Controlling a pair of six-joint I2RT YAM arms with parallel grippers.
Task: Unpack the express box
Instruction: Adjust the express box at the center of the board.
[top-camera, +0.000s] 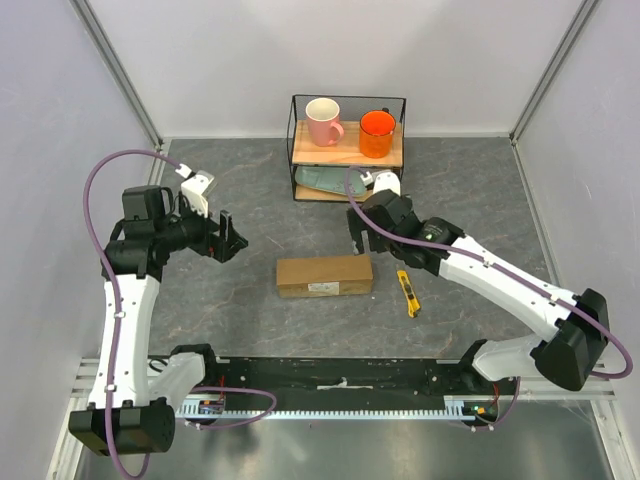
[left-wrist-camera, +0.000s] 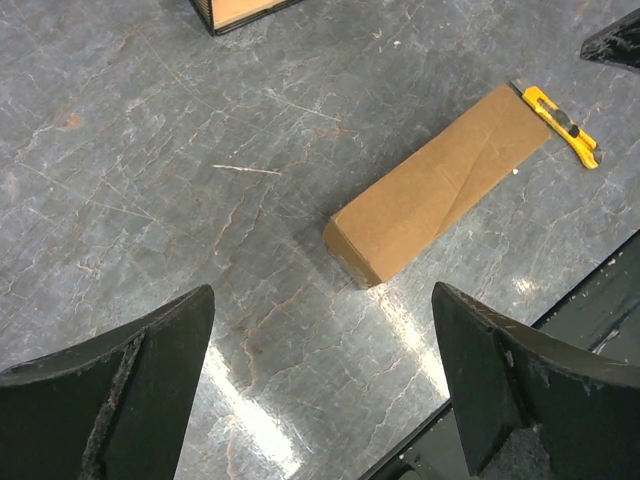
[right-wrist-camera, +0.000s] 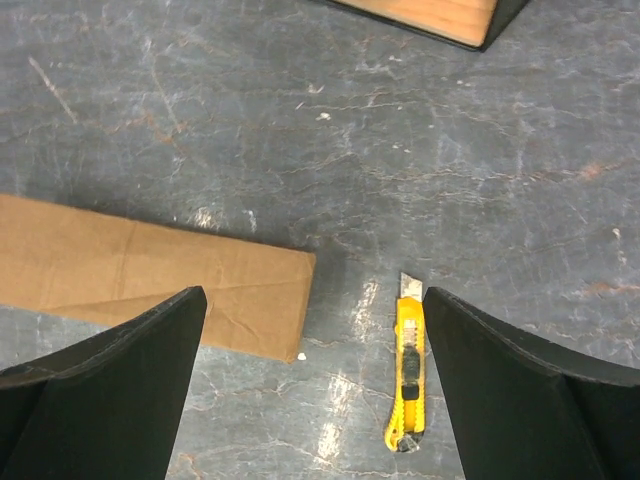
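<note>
The express box (top-camera: 324, 275) is shown lying flat and sealed at the middle of the table (top-camera: 480, 200); nothing has been cut or opened. A yellow utility knife (top-camera: 408, 293) lies untouched just right of it. The left gripper (top-camera: 231, 238) and right gripper (top-camera: 358, 238) are held wide and empty. A small white label (top-camera: 323, 288) is seen on the box's near side, its writing unreadable.

The express box (top-camera: 324, 274), flat brown cardboard, lies closed mid-table, label facing the arms
</note>
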